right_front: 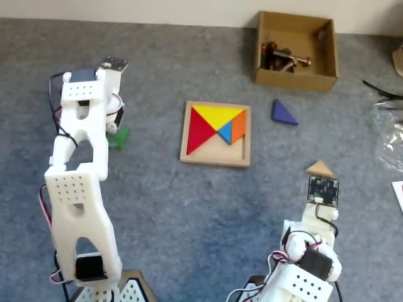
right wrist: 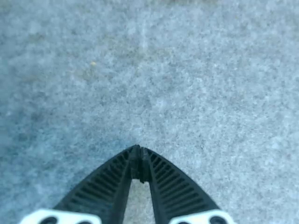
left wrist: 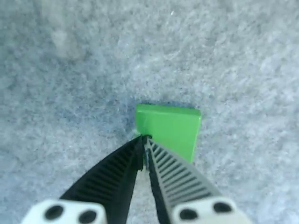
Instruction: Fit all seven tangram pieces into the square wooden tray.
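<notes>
The left arm hides part of the green piece [right_front: 118, 138] on the grey worktop [right_front: 189, 220]. The left hand [left wrist: 143, 140] is closed, tips at the piece's edge, possibly nipping it. The tray [right_front: 217, 156] holds four pieces. The right hand [right wrist: 139, 151] is closed. A purple triangle [right_front: 284, 113] and a tan triangle [right_front: 320, 168] lie loose beside the tray, near a cardboard box [right_front: 296, 78].

The left arm [right_front: 79, 189] stands well to the left of the wooden tray [right_front: 214, 159]. It stretches long from its base, which sits nearer the camera than the tray, and its wrist [right_front: 88, 94] bends down about level with the tray's far edge. The left gripper [left wrist: 142, 139] points downward, its dark ribbed fingers [left wrist: 117, 172] pressed together at the tips. The right arm [right_front: 308, 267] sits folded low, nearer than the tray and off to its right. The right gripper [right wrist: 139, 150] is closed too (a thin slit shows just behind the meeting tips).
</notes>
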You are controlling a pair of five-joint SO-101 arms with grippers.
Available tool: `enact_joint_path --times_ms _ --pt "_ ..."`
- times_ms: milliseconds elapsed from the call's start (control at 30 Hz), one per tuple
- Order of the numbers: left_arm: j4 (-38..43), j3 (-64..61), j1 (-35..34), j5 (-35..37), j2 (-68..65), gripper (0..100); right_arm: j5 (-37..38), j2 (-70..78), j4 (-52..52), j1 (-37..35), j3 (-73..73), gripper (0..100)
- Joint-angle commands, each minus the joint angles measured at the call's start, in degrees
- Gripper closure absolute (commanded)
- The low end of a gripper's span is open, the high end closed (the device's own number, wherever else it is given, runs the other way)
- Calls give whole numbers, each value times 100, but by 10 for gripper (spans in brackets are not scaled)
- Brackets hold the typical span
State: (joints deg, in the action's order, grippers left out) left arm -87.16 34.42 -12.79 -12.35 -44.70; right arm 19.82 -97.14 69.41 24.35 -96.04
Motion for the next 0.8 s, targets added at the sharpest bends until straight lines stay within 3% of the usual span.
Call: enact_joint_path --times_ms 0,300,600,767 --pt "-35 75 -31 -26 110 972 -9 -84 -101 84 -664 993" --pt "-237 101 295 -26 145 855 -9 -84 -101 84 -664 993" --pt "-193 119 374 0 163 849 -9 -84 -101 84 -664 993" --pt "-563 796 382 0 145 849 -9 -84 -101 84 -664 993"
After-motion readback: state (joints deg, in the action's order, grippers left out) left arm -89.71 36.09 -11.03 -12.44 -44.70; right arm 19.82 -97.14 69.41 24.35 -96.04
